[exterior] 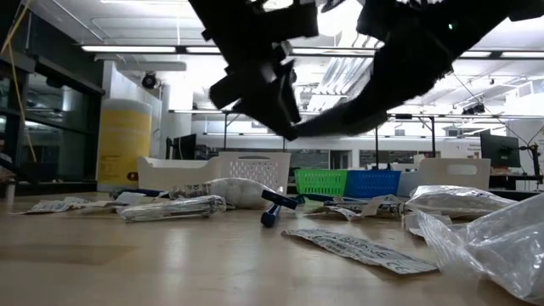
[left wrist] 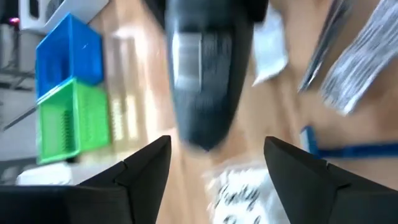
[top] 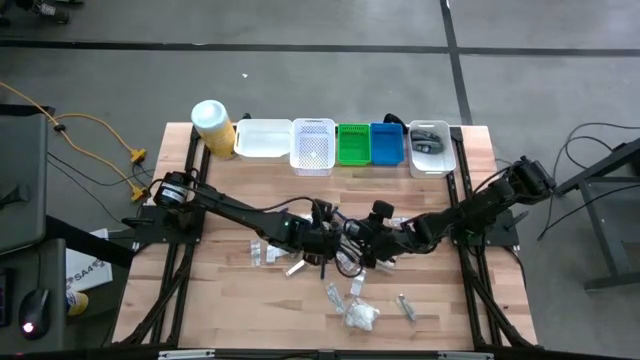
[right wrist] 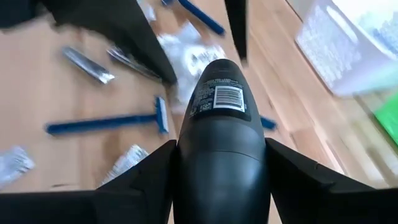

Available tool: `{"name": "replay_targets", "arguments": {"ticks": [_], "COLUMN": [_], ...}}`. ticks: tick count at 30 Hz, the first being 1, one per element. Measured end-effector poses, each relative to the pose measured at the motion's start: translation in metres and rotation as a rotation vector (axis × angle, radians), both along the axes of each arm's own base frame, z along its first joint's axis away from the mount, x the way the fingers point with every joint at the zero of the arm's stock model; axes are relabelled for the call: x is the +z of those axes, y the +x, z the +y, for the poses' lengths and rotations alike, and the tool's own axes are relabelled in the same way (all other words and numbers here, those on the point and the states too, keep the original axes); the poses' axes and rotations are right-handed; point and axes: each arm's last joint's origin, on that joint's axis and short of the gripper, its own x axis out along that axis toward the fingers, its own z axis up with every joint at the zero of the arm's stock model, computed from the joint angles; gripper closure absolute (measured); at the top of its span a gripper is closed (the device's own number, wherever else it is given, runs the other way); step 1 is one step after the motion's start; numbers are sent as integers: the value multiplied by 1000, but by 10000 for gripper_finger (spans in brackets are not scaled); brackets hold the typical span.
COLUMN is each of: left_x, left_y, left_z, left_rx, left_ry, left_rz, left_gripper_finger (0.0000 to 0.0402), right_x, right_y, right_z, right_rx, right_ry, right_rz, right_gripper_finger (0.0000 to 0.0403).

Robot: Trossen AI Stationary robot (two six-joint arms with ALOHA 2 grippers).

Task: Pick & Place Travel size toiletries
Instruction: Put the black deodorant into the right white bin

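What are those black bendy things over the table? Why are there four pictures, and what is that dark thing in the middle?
Those are two robot arms. Each one ends in a two-fingered pincher called an end effector. One picture looks straight down from above. One peeks across the wooden table from its own surface. The other two come from small cameras on the arms' wrists. On the table lie blue razors, little sachets and clear wrappers. Along the far edge stand a yellow canister and a row of bins, among them a green bin and a blue bin. The right end effector is gripping a dark bottle with a barcode label. The left end effector is open, close to the bottle, and holds nothing.
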Motion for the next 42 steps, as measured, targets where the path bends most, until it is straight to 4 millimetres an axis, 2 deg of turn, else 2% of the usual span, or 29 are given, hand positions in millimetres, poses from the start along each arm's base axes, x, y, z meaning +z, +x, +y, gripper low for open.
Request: {"name": "replay_targets", "arguments": {"ticks": [6, 14, 17, 20, 23, 26, 32, 35, 37, 39, 42], "left_x": [14, 39, 43, 41, 29, 18, 6, 6, 2, 7, 5], "left_y": [-14, -31, -37, -44, -55, -68, -101, -114, -127, -133, -146], "left_z": [15, 44, 56, 68, 80, 93, 110, 111, 113, 111, 113], "left_rx": [98, 203, 253, 287, 322, 355, 360, 319, 306, 285, 294], "left_ry": [3, -21, -30, -33, -26, -29, -69, -113, -105, -108, -106], "left_rz": [23, 26, 27, 22, 48, 37, -134, -246, -259, -334, -341], "left_gripper_finger": [143, 142, 142, 142, 142, 142, 142, 142, 142, 142, 142], "right_x": [-4, 11, 20, 28, 35, 41, 53, 55, 55, 54, 53], "right_y": [-7, -19, -30, -38, -46, -63, -92, -103, -108, -114, -118], "right_z": [-9, -28, -38, -48, -58, -72, -105, -121, -132, -143, -157], "right_rx": [-90, -186, -235, -276, -340, -450, -708, -844, -937, -1015, -1099], "right_ry": [38, 56, 52, 50, 58, 58, 65, 104, 134, 159, 197], "right_rz": [65, 76, 98, 106, 98, 129, 140, 141, 128, 153, 203], "right_gripper_finger": [201, 201, 201, 201, 201, 201, 201, 201, 201, 201, 201]}}
